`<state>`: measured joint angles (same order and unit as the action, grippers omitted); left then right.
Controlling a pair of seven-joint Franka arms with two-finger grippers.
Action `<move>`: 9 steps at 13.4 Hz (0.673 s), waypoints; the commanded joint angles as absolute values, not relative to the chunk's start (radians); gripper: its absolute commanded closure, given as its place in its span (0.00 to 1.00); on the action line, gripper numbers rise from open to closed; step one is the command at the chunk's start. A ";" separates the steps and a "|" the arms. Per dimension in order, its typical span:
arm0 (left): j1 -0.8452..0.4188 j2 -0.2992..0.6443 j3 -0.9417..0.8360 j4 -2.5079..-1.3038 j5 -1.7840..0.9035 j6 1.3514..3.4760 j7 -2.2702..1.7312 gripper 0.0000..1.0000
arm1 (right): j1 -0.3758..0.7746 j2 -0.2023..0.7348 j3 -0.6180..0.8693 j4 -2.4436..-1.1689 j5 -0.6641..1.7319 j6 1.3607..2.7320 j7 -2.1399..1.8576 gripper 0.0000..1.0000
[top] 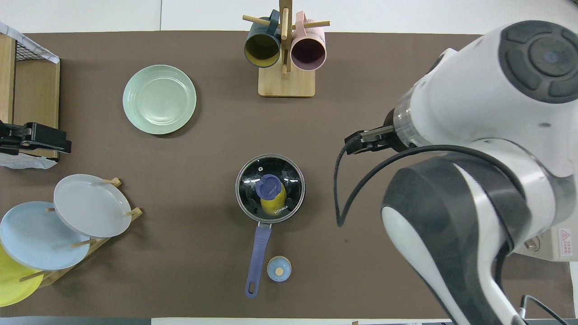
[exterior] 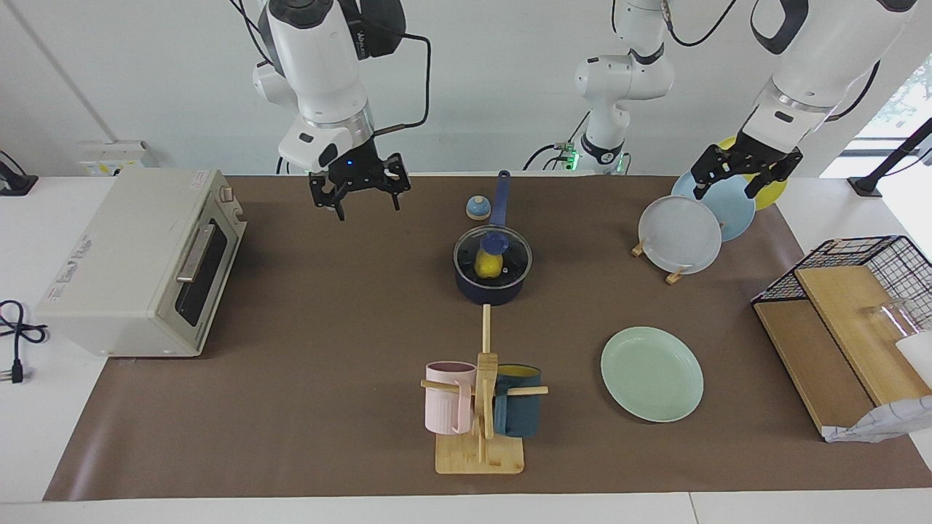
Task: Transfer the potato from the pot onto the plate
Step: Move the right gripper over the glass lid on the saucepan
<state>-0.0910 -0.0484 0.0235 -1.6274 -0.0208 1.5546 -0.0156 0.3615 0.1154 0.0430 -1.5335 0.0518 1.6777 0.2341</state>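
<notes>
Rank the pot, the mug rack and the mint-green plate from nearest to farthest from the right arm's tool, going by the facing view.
From the right tool, which hangs open over the mat between the toaster oven and the pot:
1. The pot, lidded, mid-table, with the potato inside.
2. The mug rack, farther from the robots than the pot.
3. The plate, toward the left arm's end.

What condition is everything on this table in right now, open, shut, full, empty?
pot: glass lid on, potato inside.
potato: in the pot, under the lid.
plate: flat on the table, empty.
toaster oven: door shut.
pink mug: hanging on the mug stand.
teal mug: hanging on the stand.
right gripper: open, empty, raised.
left gripper: open, empty, near the plate rack.
</notes>
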 commanded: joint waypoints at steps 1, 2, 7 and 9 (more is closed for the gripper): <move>-0.087 -0.072 0.018 -1.652 -0.005 1.551 -0.026 0.00 | 0.484 0.237 0.043 -1.424 0.032 1.681 0.381 0.00; -0.087 -0.072 0.020 -1.652 -0.005 1.551 -0.026 0.00 | 0.517 0.274 0.043 -1.399 0.025 1.693 0.434 0.00; -0.087 -0.072 0.018 -1.652 -0.005 1.551 -0.026 0.00 | 0.624 0.330 0.044 -1.413 -0.004 1.811 0.523 0.00; -0.086 -0.072 0.020 -1.652 -0.005 1.551 -0.026 0.00 | 0.659 0.368 0.044 -1.416 -0.047 1.833 0.537 0.00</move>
<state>-0.0910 -0.0484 0.0235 -1.6275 -0.0208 1.5546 -0.0157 0.6306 0.3229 0.0441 -1.4351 -0.0038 1.8120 0.5076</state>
